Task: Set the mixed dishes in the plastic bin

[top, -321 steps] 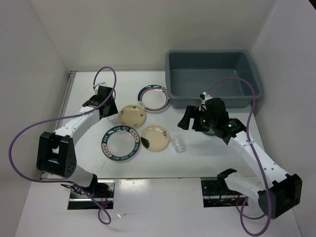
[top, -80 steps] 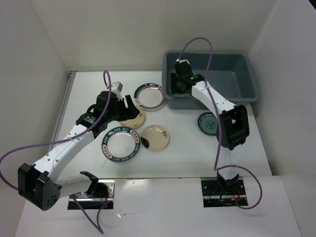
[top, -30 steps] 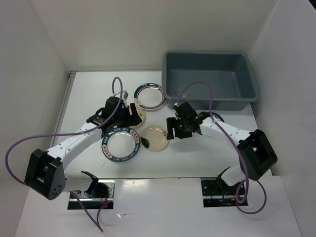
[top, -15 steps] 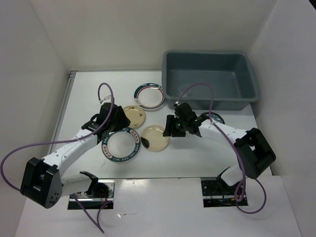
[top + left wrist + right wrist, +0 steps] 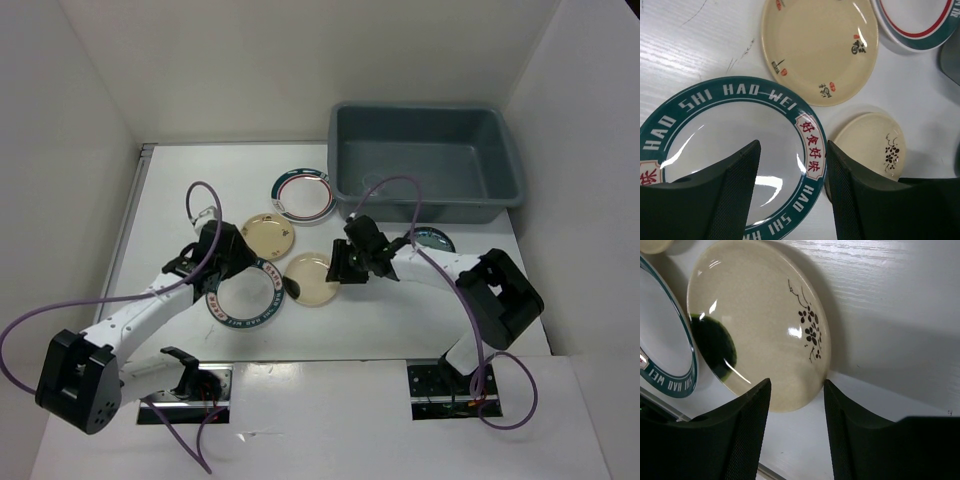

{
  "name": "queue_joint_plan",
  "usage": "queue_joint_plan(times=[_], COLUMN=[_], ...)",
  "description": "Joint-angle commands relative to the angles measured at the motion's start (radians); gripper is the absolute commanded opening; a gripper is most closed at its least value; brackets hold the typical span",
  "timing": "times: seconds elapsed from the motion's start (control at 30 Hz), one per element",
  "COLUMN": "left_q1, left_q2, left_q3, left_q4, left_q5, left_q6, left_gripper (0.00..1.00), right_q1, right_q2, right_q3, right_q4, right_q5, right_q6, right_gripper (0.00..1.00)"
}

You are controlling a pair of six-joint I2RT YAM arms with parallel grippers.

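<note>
The grey-blue plastic bin (image 5: pixel 430 165) stands at the back right. Five of the mixed dishes lie on the table: a lettered teal-rimmed plate (image 5: pixel 245 293), a second one (image 5: pixel 305 195), a beige plate (image 5: pixel 268 235), a beige plate with a dark spot (image 5: pixel 312 280), and a small teal patterned plate (image 5: pixel 432 240), half hidden by the right arm. My left gripper (image 5: pixel 793 150) is open astride the rim of the lettered plate (image 5: pixel 735 92), one finger over its inside, the other outside. My right gripper (image 5: pixel 796 390) is open, its fingers on either side of the spotted plate's (image 5: pixel 755 325) near edge.
White walls close in the table on the left, back and right. The bin's front wall (image 5: pixel 420 212) rises just behind the right arm. Purple cables loop over both arms. The two beige plates (image 5: pixel 820 45) (image 5: pixel 870 145) lie close to the lettered plate.
My left gripper drew back from the beige plate onto the lettered plate's rim. My right gripper shifted left and down to the spotted plate's edge. Its jaws narrowed.
</note>
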Motion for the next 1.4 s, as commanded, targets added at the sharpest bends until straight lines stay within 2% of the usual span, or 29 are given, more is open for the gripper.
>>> queue_joint_plan(times=[0.0, 0.27, 0.47, 0.57, 0.6, 0.63, 0.73, 0.9, 0.93, 1.03, 1.1, 1.27, 1.37], left_q1=[0.001, 0.001, 0.001, 0.001, 0.001, 0.001, 0.001, 0.001, 0.001, 0.001, 0.001, 0.001, 0.001], left_q2=[-0.03, -0.039, -0.048, -0.057, -0.057, -0.057, -0.057, -0.066, -0.066, -0.066, -0.066, -0.057, -0.048], left_q3=[-0.033, -0.032, -0.032, -0.032, -0.032, -0.032, -0.032, -0.041, -0.041, -0.041, -0.041, -0.041, -0.041], left_q4=[0.015, 0.015, 0.015, 0.024, 0.024, 0.024, 0.033, 0.033, 0.033, 0.043, 0.043, 0.063, 0.072], left_q5=[-0.02, -0.011, -0.002, -0.002, -0.002, -0.002, -0.002, -0.002, -0.002, -0.002, -0.002, 0.007, 0.026], left_q6=[-0.055, -0.064, -0.055, -0.055, -0.055, -0.055, -0.045, -0.036, -0.036, -0.036, -0.027, -0.027, -0.027], left_gripper=[0.63, 0.64, 0.64, 0.64, 0.64, 0.64, 0.64, 0.65, 0.65, 0.65, 0.65, 0.65, 0.65], right_q1=[0.01, 0.032, 0.032, 0.032, 0.032, 0.032, 0.032, 0.041, 0.041, 0.041, 0.041, 0.001, -0.149], right_q2=[0.012, 0.032, 0.061, 0.061, 0.061, 0.061, 0.006, -0.19, -0.282, -0.44, -0.486, -0.569, -0.539], right_q3=[-0.025, -0.049, -0.06, -0.06, -0.06, -0.06, -0.06, -0.06, -0.069, -0.056, -0.024, 0.185, 0.338], right_q4=[0.055, 0.07, 0.142, 0.164, 0.164, 0.164, 0.147, -0.003, -0.028, -0.121, -0.167, -0.284, -0.315], right_q5=[0.048, 0.081, 0.07, 0.082, 0.094, 0.095, 0.134, 0.269, 0.316, 0.348, 0.331, 0.377, 0.416], right_q6=[0.033, 0.073, 0.095, 0.134, 0.15, 0.15, 0.176, 0.207, 0.216, 0.225, 0.191, 0.113, 0.034], right_gripper=[0.52, 0.5, 0.41, 0.3, 0.25, 0.15, 0.01, 0.0, 0.0, 0.0, 0.0, 0.0, 0.0])
